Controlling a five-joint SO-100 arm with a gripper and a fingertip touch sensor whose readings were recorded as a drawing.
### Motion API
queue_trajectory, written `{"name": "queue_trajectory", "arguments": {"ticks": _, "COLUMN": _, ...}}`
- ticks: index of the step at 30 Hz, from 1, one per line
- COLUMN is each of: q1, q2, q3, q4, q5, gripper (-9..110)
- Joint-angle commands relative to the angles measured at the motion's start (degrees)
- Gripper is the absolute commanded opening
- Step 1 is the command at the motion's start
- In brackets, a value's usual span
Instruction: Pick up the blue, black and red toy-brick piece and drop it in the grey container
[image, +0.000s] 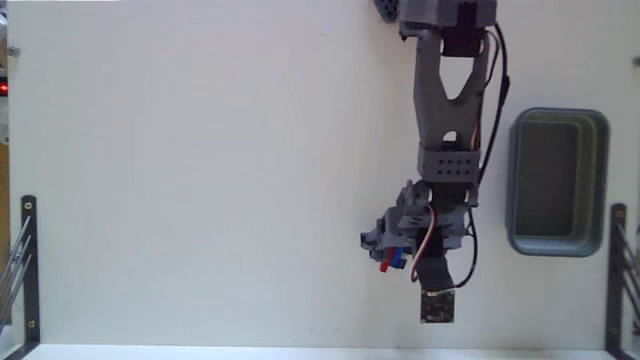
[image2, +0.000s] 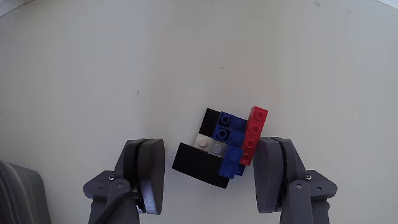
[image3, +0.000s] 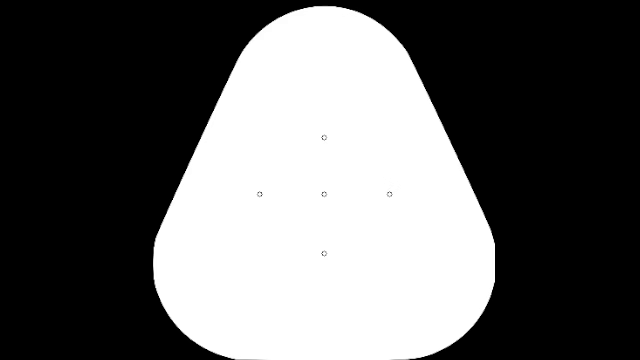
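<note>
My pincer stood spread wide in the wrist view, its two grey fingers planted on either side of the toy-brick piece. The piece lay on the white table between them: a red strip of bricks on its right side, blue bricks beside that, a small white bit near the middle and black bricks at the top and lower left. The red strip sat just beside my right-hand finger in that view, so close that I could not tell whether they touched; a clear gap of table showed between the black brick and my left-hand finger. Nothing was pinched.

In the fixed view my arm reached down from the top edge, and the pincer hung over the table with a bit of red and blue of the piece peeking out below it. A small dark square circuit board showed just under the wrist. The grey container stood well apart to the right in that view, upright, with its darker inside showing. In the wrist view a grey corner at the lower left edge was too cropped for me to name.
</note>
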Motion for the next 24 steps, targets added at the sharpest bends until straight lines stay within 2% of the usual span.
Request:
{"name": "queue_trajectory", "arguments": {"ticks": 1, "q1": -1.5, "q2": 2.3, "q3": 0.5, "q4": -1.0, "q5": 0.3, "gripper": 84}}
{"name": "queue_trajectory", "arguments": {"ticks": 24, "q1": -1.5, "q2": 2.3, "q3": 0.5, "q4": -1.0, "q5": 0.3, "gripper": 78}}
